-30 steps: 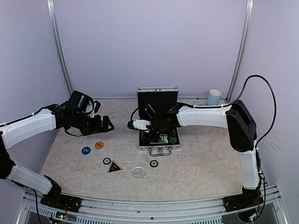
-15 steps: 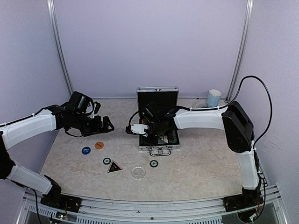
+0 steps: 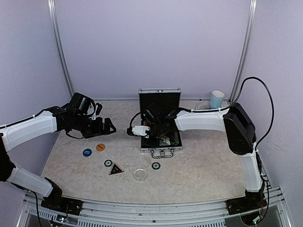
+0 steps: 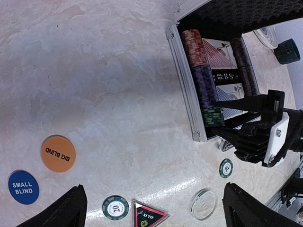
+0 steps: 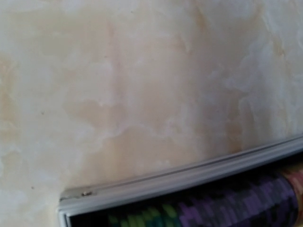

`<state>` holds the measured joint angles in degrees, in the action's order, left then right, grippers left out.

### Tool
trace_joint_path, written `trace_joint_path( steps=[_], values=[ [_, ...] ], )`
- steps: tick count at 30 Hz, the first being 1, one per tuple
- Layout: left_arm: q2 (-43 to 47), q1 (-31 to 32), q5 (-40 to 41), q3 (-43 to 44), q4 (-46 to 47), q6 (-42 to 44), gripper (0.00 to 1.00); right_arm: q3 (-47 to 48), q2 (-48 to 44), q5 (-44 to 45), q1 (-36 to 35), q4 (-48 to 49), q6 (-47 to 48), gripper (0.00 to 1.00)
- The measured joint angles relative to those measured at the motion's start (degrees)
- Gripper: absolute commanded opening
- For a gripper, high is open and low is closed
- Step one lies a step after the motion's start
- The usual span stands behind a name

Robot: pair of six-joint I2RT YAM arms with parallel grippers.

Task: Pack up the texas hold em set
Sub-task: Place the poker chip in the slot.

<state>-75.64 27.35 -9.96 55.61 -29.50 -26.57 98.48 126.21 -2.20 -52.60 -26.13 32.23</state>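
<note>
Over left side of briefcase, centre frame: right tool, aperture indiscernible, should clear its rim before seeking loose chips; left tool spread, empty.

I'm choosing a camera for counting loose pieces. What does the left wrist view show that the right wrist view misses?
Only left wrist: orange disc, blue disc, black triangle, clear disc, one green chip, another green chip, and the right tool. Only right wrist: nothing extra, just a blurry close-up. Both: the briefcase rim, chip rows and marbled table.
</note>
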Motion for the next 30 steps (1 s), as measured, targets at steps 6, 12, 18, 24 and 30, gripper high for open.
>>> trace_joint_path(
  steps=[6, 12, 18, 24, 30],
  values=[
    [0.0, 0.0, -0.1, 0.0, 0.0, 0.0, 0.99, -0.3, 0.0, 1.4, -0.1, 0.3, 0.1, 0.44],
    [0.0, 0.0, -0.1, -0.2, 0.0, 0.0, 0.99, -1.4, -0.7, 4.0, -0.2, 0.7, -0.2, 0.63],
    [0.0, 0.0, 0.0, -0.5, 0.0, 0.1, 0.99, -5.0, -4.6, 4.3, -0.1, 2.8, -0.8, 0.91],
    [-0.2, 0.0, 1.0, -1.5, 0.0, 0.1, 0.99, -7.3, -9.1, 3.9, -0.2, 5.5, -1.9, 0.92],
    [-1.1, 2.9, 4.2, -2.3, -1.7, 0.1, 0.99, -7.3, -11.8, 7.1, -0.2, 5.8, -7.2, 0.91]
  ],
)
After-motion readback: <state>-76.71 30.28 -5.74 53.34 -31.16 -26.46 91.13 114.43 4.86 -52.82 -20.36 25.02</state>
